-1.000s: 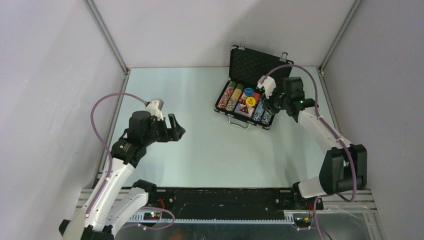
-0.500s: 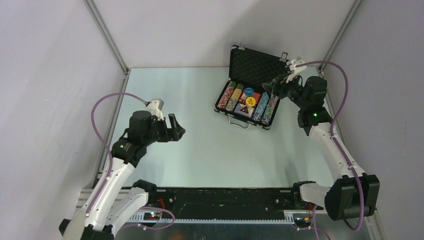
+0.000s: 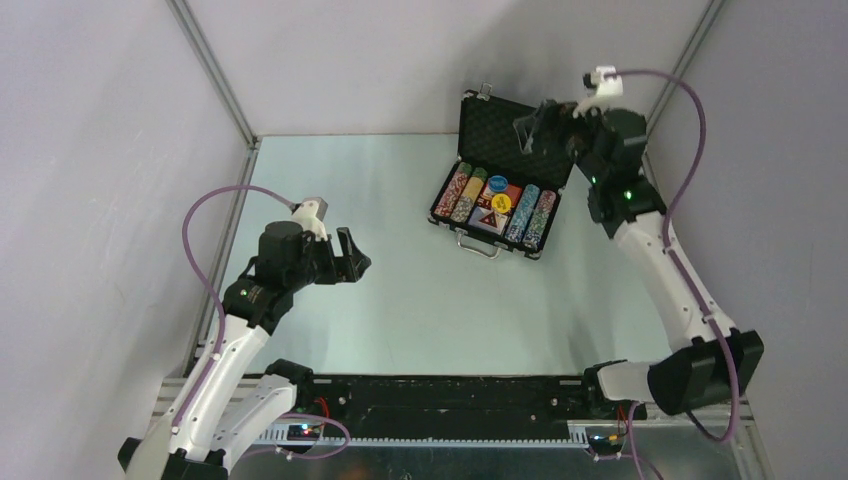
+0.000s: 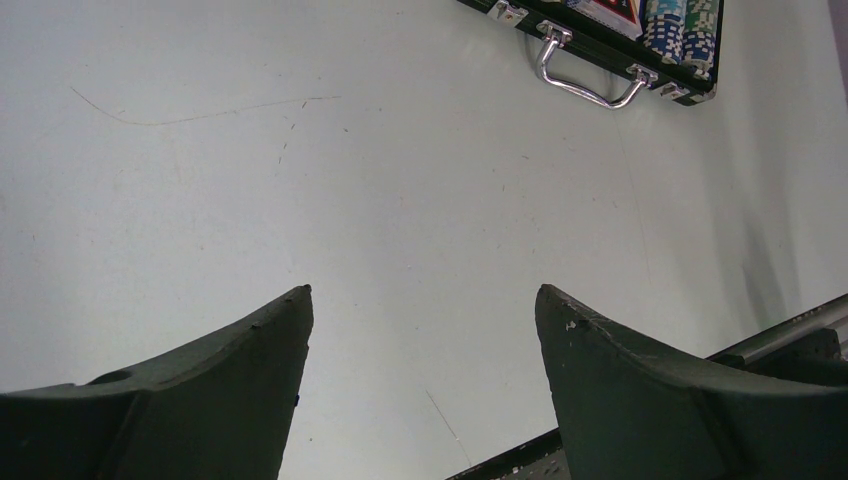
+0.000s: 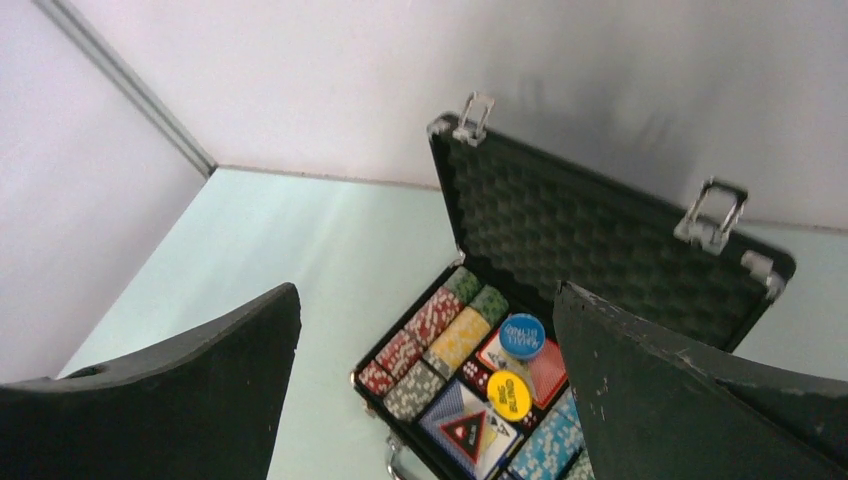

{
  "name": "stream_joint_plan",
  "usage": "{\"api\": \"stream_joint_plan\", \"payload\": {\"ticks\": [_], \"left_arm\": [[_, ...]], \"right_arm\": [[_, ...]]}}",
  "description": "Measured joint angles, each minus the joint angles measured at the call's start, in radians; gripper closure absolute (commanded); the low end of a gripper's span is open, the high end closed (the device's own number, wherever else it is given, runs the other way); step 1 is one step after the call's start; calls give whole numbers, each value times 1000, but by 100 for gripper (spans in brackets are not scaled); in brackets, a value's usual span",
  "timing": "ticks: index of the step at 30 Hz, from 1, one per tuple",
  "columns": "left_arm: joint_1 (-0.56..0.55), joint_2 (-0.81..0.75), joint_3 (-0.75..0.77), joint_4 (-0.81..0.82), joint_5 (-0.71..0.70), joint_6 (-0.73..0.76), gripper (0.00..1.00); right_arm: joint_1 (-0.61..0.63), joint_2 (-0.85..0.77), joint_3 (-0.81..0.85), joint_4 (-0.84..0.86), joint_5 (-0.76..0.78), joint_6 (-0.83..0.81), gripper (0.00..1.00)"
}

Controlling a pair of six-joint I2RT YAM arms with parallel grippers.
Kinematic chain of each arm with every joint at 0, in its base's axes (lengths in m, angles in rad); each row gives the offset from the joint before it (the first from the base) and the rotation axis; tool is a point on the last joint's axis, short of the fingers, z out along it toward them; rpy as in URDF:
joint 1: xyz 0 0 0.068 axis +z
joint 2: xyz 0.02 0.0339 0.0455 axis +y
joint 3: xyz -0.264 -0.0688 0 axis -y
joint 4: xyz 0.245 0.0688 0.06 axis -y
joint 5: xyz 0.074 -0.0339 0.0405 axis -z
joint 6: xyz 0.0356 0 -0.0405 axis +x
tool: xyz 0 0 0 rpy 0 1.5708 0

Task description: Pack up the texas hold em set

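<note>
The black briefcase lies open at the far right of the table, its foam-lined lid standing upright. Its tray holds rows of chips, red dice, a blue disc, a yellow disc and a dark triangular piece on a card deck. My right gripper hangs open and empty in the air by the lid's top right edge, above the tray. My left gripper is open and empty over bare table, well left of the case.
The silver handle sticks out from the case's near side toward the table middle. Two latches stand on the lid's top edge. Grey walls with metal corner posts enclose the table on three sides.
My right arm has lifted off the right-hand chip rows and swung up and back to the lid's top edge, its jaws spreading wide. The left arm has not moved.
</note>
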Motion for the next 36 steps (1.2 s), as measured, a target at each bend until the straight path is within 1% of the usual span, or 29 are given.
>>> {"api": "stream_joint_plan", "payload": {"ticks": [2,5,8,10,12,16,21,28,32,36], "left_arm": [[0,0,0,0,0,0,13],[0,0,0,0,0,0,13],[0,0,0,-1,0,0,13],[0,0,0,-1,0,0,13],[0,0,0,0,0,0,13],[0,0,0,0,0,0,13],[0,0,0,-1,0,0,13],[0,0,0,0,0,1,13],[0,0,0,-1,0,1,13],[0,4,0,-1,0,1,13]], "right_arm": [[32,77,166,-119,64,-26,1],[46,174,359,-197,113,-61,1],[5,199,388,-204,127,-29,1],[-61,236,409,-224,125,29,1],[-124,306,465,-258,136,85,2],[-194,437,563,-327,169,153,3],[-220,569,668,-394,152,235,5],[-251,733,809,-412,68,352,6],[-257,825,899,-450,44,380,7],[-261,890,961,-492,6,412,11]]}}
